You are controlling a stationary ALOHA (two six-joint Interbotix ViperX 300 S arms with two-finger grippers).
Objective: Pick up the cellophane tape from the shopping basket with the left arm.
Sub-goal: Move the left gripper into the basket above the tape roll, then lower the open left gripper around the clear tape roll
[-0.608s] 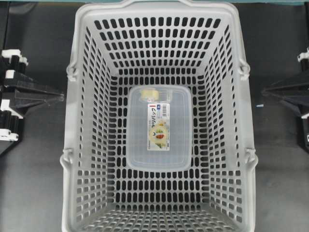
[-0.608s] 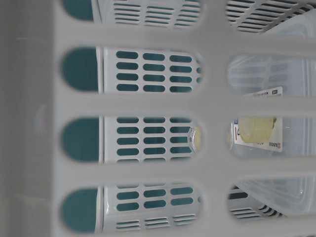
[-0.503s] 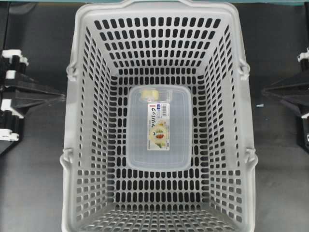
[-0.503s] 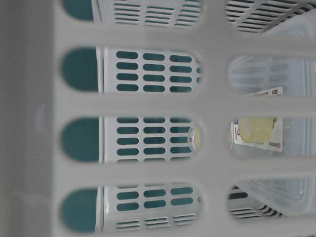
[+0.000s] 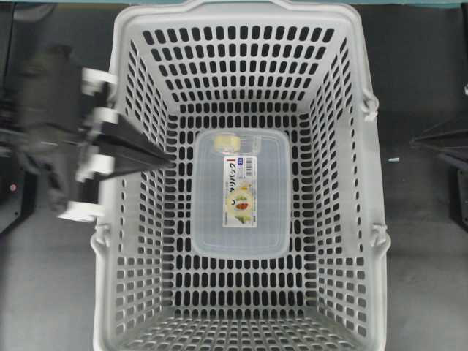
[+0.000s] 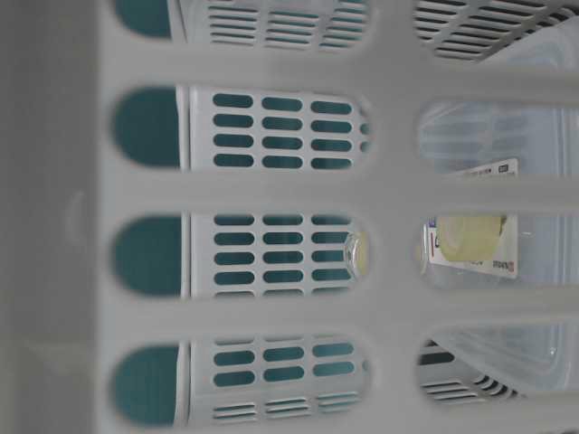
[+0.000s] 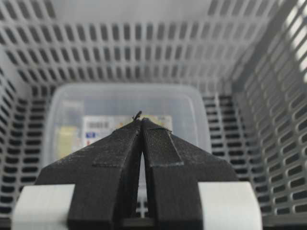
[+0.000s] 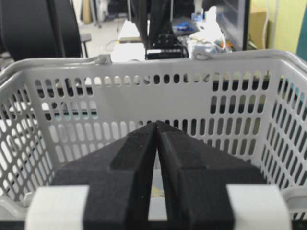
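Observation:
The cellophane tape (image 5: 227, 141), a small pale yellowish roll, lies at the far end of the clear food container (image 5: 241, 219) on the floor of the light-grey shopping basket (image 5: 373, 183). The left arm reaches over the basket's left rim. My left gripper (image 5: 168, 156) is shut and empty, pointing right, left of the container and a little nearer than the tape. In the left wrist view the shut left gripper (image 7: 140, 120) hangs above the container (image 7: 144, 100), with the tape (image 7: 64, 141) a blurred yellow patch to the left. My right gripper (image 5: 413, 141) stays shut outside the basket's right wall.
The basket's slotted walls (image 7: 144, 43) rise steeply around the floor. The container with its printed label (image 5: 241, 186) fills most of the floor. In the right wrist view the right gripper (image 8: 157, 123) faces the inside of the basket's left wall (image 8: 158, 76). Dark tabletop (image 5: 424, 278) flanks the basket.
The left arm has swung in from the left edge and over the basket's left rim, its tips now inside. The right gripper has drawn back slightly to the right.

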